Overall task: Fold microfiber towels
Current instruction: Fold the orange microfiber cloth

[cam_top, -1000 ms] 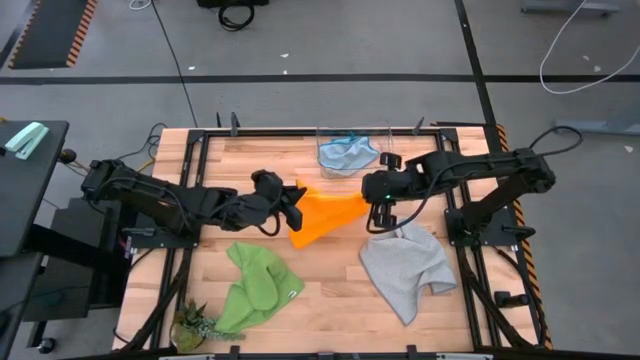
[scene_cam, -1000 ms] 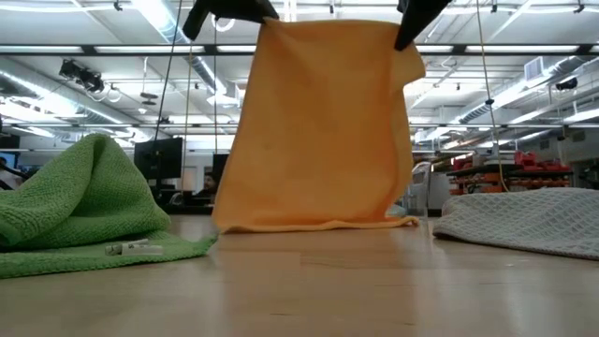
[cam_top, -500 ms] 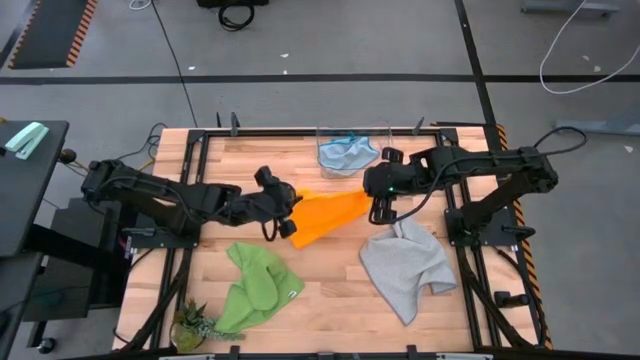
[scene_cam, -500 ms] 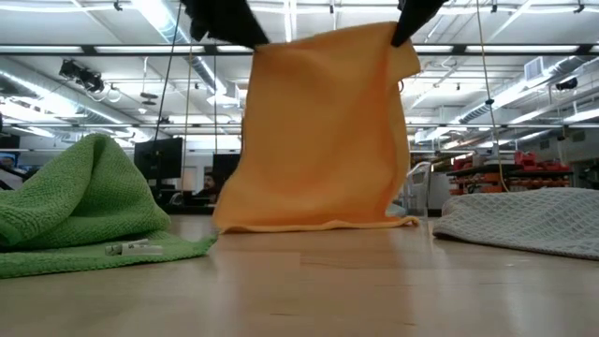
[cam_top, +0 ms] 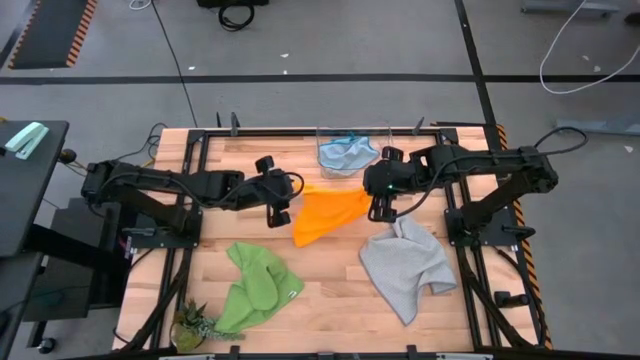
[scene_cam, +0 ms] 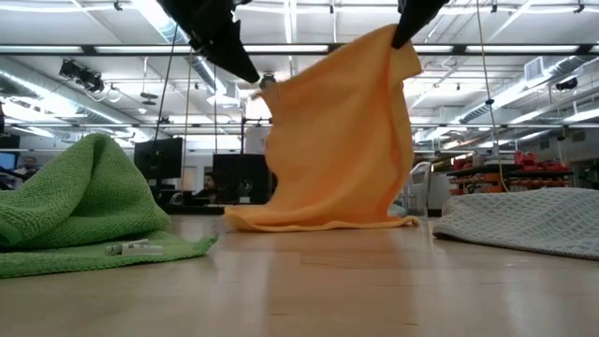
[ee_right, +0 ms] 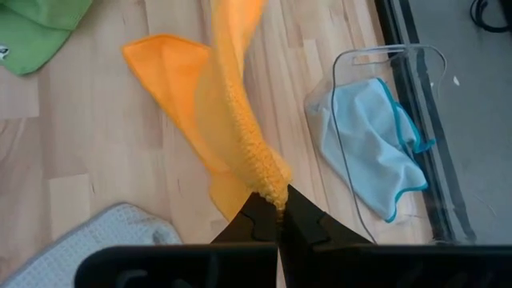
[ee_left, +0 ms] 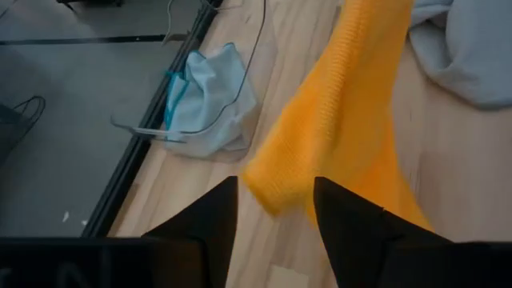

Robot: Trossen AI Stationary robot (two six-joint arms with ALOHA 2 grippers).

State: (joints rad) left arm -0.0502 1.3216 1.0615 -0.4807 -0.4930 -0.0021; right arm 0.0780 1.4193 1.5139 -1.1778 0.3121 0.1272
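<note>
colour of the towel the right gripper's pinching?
Yellow-orange towel, plain, pinched by the right gripper; clearest in the right wrist view.

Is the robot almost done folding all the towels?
Not nearly. No towel looks folded yet. The right gripper pinches the orange towel by one corner; the left gripper is open, off it. The green towel, grey towel and blue towel lie crumpled.

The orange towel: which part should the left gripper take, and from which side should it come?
Probably the free upper corner of the orange towel, approached from the left gripper's own side. The right gripper pinches the other corner, so the cloth hangs slanted and that corner droops in mid-air before the open fingers.
</note>
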